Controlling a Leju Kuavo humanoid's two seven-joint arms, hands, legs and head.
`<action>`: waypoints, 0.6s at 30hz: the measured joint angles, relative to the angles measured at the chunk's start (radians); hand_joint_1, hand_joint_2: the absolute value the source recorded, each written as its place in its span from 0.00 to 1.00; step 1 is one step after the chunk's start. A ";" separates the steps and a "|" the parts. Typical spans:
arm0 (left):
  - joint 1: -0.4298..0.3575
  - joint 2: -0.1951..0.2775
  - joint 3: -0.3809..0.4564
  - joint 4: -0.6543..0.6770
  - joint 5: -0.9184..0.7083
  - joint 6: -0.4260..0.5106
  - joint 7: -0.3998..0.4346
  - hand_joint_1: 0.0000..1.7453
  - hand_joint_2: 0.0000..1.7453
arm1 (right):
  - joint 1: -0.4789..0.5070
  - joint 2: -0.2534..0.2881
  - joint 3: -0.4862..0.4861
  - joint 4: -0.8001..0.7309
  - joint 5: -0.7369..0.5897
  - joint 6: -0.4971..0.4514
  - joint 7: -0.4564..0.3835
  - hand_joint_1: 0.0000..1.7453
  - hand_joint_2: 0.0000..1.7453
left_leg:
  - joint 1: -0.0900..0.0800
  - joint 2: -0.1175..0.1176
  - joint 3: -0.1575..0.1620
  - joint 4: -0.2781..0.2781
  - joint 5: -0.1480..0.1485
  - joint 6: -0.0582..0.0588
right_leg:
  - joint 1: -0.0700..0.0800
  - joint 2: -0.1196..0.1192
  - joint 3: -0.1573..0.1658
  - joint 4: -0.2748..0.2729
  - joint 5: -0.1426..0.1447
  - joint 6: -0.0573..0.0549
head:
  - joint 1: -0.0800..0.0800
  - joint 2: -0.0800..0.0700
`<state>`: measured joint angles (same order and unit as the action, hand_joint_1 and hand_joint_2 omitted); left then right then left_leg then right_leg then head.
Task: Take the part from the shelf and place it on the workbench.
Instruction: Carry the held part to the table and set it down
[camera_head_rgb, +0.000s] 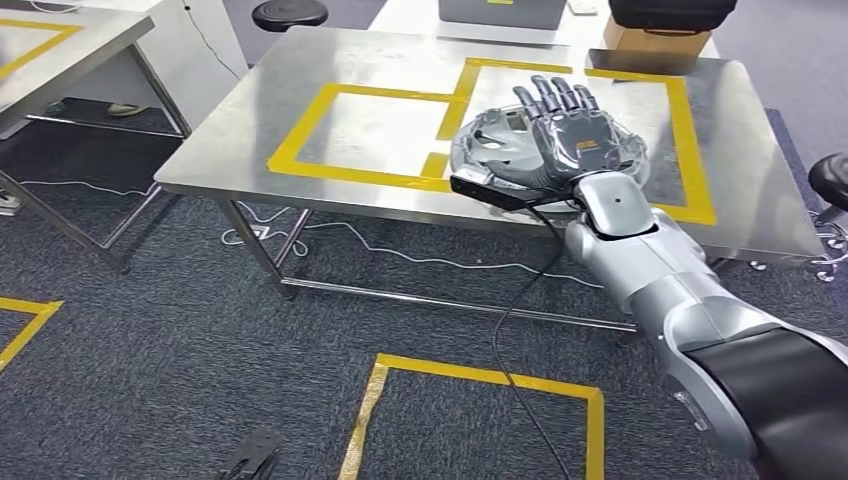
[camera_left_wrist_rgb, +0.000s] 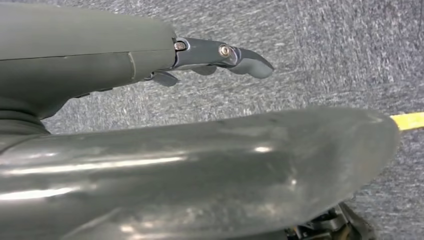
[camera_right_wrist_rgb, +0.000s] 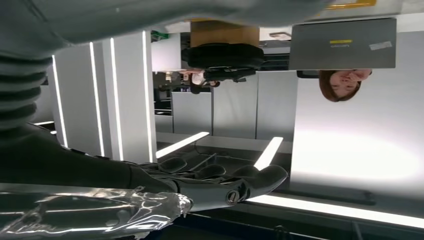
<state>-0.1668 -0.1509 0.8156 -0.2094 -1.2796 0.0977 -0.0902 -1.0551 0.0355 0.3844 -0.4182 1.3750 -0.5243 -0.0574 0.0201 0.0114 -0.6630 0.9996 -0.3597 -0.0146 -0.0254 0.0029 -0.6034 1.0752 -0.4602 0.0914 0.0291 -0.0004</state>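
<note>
a: the fingers (camera_head_rgb: 556, 97) of the right hand (camera_head_rgb: 570, 140) lie stretched out flat and together over the part (camera_head_rgb: 487, 135). whether anything underneath actually grips it, i cannot tell.

b: and the left hand (camera_left_wrist_rgb: 220, 55)?

a: it hangs over grey carpet (camera_left_wrist_rgb: 325, 55), fingers loosely bent, nothing in them.

b: where is the part?

a: it's a round silvery disc on the workbench (camera_head_rgb: 400, 70), straddling the yellow tape (camera_head_rgb: 452, 110) between the two marked squares. beyond it, at the far edge, a cardboard box (camera_head_rgb: 650, 40).

no legible text; orange mark on right hand (camera_head_rgb: 575, 140) unreadable.
</note>
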 joint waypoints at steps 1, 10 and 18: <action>0.000 0.000 0.000 0.000 0.000 0.000 0.000 0.00 0.00 | -0.001 0.000 0.000 -0.001 -0.001 0.000 0.000 0.00 0.00 | 0.000 0.000 -0.002 0.003 0.004 -0.007 | 0.000 0.001 0.019 -0.030 0.004 -0.005 | 0.000 0.000; 0.002 0.000 0.000 0.000 -0.002 0.000 0.000 0.00 0.00 | -0.001 0.000 0.002 -0.006 -0.007 0.000 -0.001 0.00 0.00 | 0.001 -0.004 -0.092 0.262 -0.181 -0.042 | 0.006 0.012 -0.049 -0.033 0.061 -0.068 | -0.014 0.000; -0.007 -0.001 0.000 0.000 -0.008 0.000 0.000 0.00 0.00 | -0.006 -0.001 0.002 -0.010 -0.008 0.000 -0.001 0.00 0.00 | -0.013 -0.017 0.118 0.018 -0.128 -0.013 | 0.008 0.015 -0.105 -0.046 0.132 -0.038 | -0.015 0.000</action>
<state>-0.1742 -0.1515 0.8156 -0.2094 -1.2874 0.0977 -0.0904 -1.0610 0.0343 0.3866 -0.4279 1.3669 -0.5243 -0.0586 0.0073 -0.0061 -0.5453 1.0175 -0.4876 -0.0280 -0.0170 0.0175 -0.7083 1.0295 -0.3284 0.0530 0.0140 -0.0004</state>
